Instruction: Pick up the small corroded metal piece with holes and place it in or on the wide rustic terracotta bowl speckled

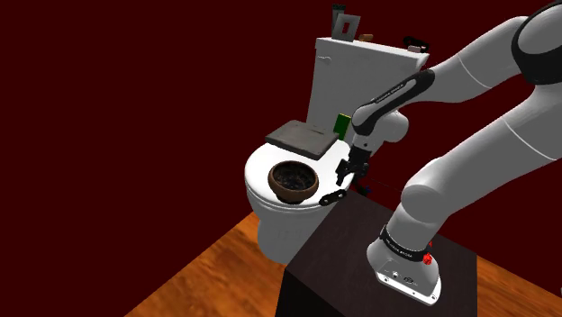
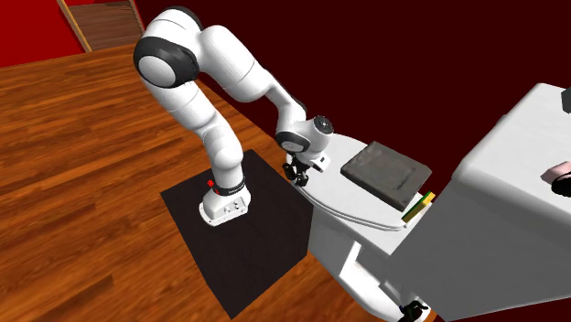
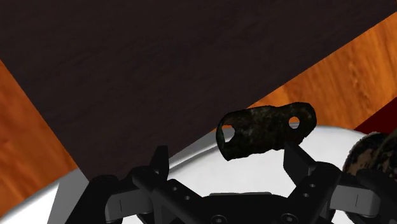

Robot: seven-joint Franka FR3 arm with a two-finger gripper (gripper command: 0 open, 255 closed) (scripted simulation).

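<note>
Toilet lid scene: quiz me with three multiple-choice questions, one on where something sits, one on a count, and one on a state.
1. Where is the speckled bowl?
A. Held in the jaws
B. Standing on the toilet lid
C. Hanging in mid-air

2. How many holes does the wrist view show in the dark metal piece?
A. Two
B. Five
C. None

3. How do the jaws stand?
A. Shut on the bowl
B. Shut, fingers meeting
C. Open, fingers apart

Answers:
1. B: the bowl rests on the white lid.
2. A: one hole shows near each end of the piece.
3. C: the black fingers stand well apart and do not clasp the piece between them.
</note>
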